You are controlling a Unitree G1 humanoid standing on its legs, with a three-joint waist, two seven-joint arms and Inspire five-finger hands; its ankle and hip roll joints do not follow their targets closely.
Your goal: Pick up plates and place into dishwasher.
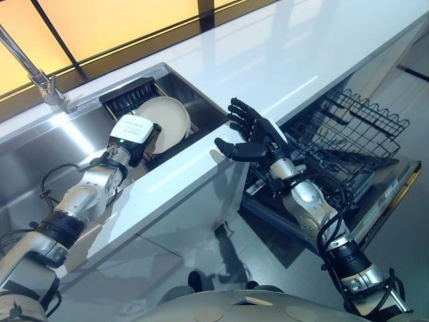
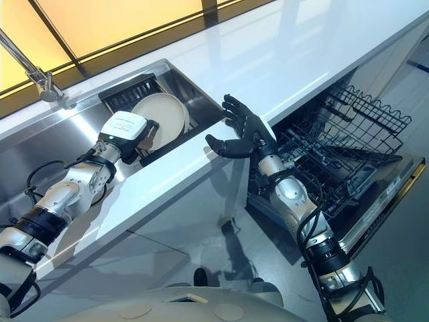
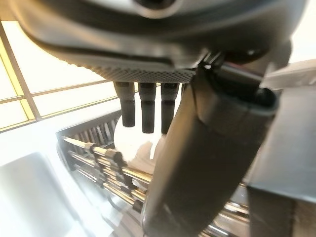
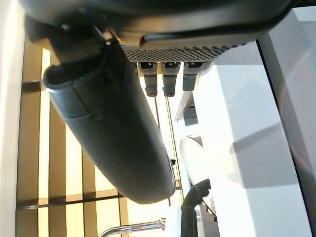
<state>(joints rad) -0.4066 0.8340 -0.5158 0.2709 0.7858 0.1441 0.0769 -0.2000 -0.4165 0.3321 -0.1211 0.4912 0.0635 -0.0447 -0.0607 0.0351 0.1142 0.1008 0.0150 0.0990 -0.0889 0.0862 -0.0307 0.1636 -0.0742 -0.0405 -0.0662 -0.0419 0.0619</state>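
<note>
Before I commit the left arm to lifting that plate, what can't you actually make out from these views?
- Left hand fingers: the head views show its white back covering them, so contact with the round cream plate is unclear.
- Plate's lower edge: hidden by the hand and the black dish rack in the steel sink.
- Open dishwasher's black wire rack: the right hand, fingers spread, and its arm cover part of it.

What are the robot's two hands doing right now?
Left hand: fingers reach to the plate in the sink; grip cannot be told.
Right hand: open, holding nothing.
</note>
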